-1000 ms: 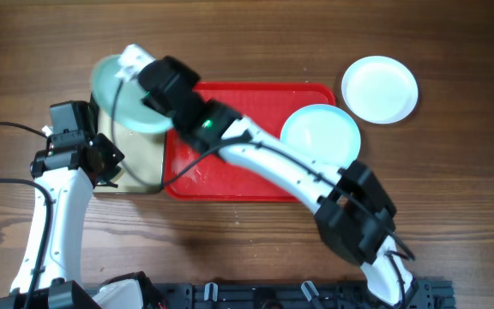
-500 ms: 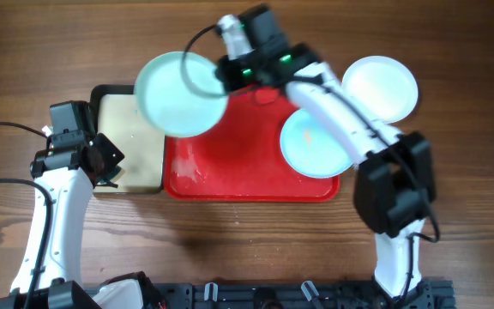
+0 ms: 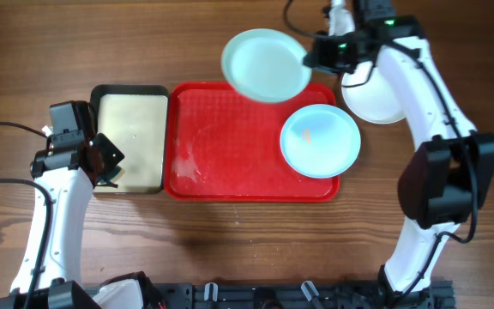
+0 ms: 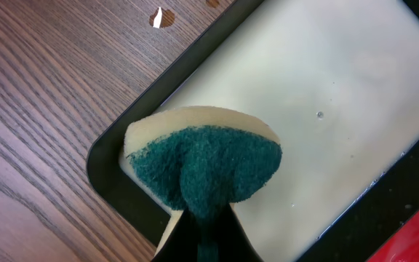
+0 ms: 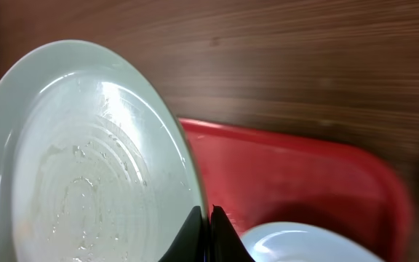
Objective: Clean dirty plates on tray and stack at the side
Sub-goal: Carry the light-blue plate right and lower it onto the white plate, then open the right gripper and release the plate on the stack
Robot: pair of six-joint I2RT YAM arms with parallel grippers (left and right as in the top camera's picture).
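While pinching the held plate [image 3: 265,65] at its right-hand rim, carries it tilted in the air over the far edge of the red tray [image 3: 221,163] with the right gripper [image 5: 208,220], jaws narrowed to the thickness of that rim. Shows, from the right wrist, a wet film and streaks across the pale blue face. Suggests, on that evidence, light and stiff plastic, unlikely to break, yet probably slippery under so thin a pinch and apt to swing about the fingers. Calls for a firm bite well onto the rim and a slow, level set-down.

Shows a second pale blue plate [image 3: 320,141] lying flat at the right end of the tray, reaching out over the tray's right rim, with a small orange speck on its face. Offers, lying flat, little hold but the raised rim, most easily reached where it overhangs.

Places the white plate [image 3: 376,99] on the table just right of the tray's far corner, partly hidden under the right arm; probably the stacking spot.

Grips, in the left gripper [image 4: 204,227], a green-faced sponge [image 4: 202,164], jaws closed on its lower edge, above the near left part of the black-rimmed cream tray [image 4: 326,109], left of the red tray.

Finds no brand, label or readable writing on plates, trays or sponge.
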